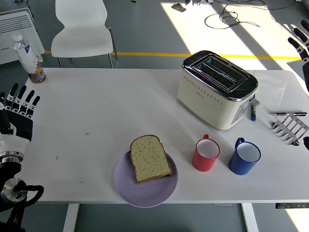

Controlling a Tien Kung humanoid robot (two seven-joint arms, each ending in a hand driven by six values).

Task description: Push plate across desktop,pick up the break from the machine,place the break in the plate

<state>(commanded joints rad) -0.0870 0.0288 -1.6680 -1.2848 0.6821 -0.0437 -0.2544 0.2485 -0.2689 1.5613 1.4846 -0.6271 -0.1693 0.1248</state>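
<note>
A slice of bread lies flat on the lilac plate near the table's front edge. The cream and chrome toaster stands at the back right with both slots empty. My left hand is at the left edge, upright with fingers spread, holding nothing. My right hand is far off at the upper right edge, above and beyond the table. Only its spread fingertips show, and they hold nothing.
A red mug and a blue mug stand right of the plate. A metal toast rack, a pen and a marker lie at the right. A bottle stands at the back left, with a white chair behind the table.
</note>
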